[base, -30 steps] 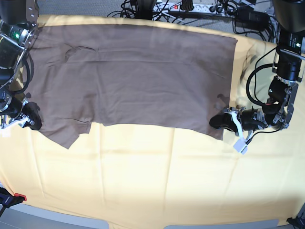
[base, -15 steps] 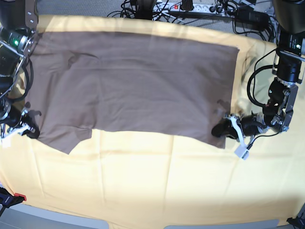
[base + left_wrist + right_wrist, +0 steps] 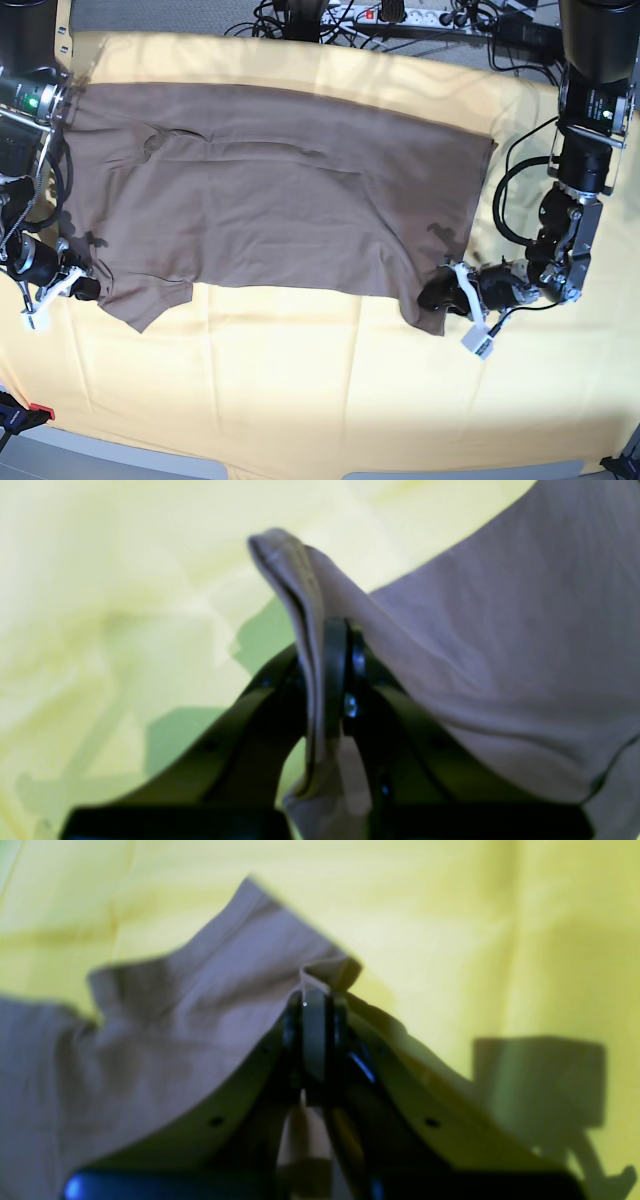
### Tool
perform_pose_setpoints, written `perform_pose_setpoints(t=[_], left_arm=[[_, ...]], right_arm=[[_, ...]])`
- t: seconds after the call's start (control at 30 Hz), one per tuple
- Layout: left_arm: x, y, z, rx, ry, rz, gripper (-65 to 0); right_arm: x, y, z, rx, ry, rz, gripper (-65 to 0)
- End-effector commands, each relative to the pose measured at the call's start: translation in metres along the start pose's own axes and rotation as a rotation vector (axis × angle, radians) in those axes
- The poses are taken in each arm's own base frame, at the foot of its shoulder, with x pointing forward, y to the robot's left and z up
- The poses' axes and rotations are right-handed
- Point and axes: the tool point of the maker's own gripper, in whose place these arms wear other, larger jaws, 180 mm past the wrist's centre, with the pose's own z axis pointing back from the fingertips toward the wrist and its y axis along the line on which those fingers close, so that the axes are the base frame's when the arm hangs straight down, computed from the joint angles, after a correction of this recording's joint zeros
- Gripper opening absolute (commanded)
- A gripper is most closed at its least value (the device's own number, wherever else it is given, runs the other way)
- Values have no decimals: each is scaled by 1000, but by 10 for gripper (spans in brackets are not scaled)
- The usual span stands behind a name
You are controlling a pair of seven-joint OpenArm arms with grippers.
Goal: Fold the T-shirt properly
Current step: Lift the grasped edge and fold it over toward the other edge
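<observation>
Both wrist views blurred; T-shirt (image 3: 280,190) collar under folds.

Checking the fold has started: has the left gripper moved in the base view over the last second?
Yes. The left gripper, shut on the T-shirt, has slid leftward and slightly nearer the camera across the yellow cloth, dragging that corner inward.

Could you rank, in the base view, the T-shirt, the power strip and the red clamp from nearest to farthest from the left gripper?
1. T-shirt: held in the left gripper.
2. Power strip: far edge, above.
3. Red clamp: opposite near corner.
</observation>
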Motion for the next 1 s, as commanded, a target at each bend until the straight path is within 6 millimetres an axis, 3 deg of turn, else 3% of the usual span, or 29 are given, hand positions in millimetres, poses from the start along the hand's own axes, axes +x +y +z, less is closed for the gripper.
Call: perform_pose_setpoints(t=[0.0,0.17,0.37,0.53,0.83,0.97], left_arm=[[30,6,14,4,-80,-9,-650],[30,-1,31,-53,-55,50,-650],[37,-44,36,-199,12,20,-650],[27,-71,53,-275,84,-42,-650],[-16,-54,87,-204,191,-37,-650],[-20,-47,97,-178,191,-20,-650]], right_arm=[[37,-7,17,-15,-82,34,-650],[36,-2,37,24,-40,38,-650],[32,4,58,28,-25,113,-650],[10,3,76,-7,33,209,-650],[-25,-15,95,-45,137,222,-650],[-34,-18,98,-53,179,221,-650]])
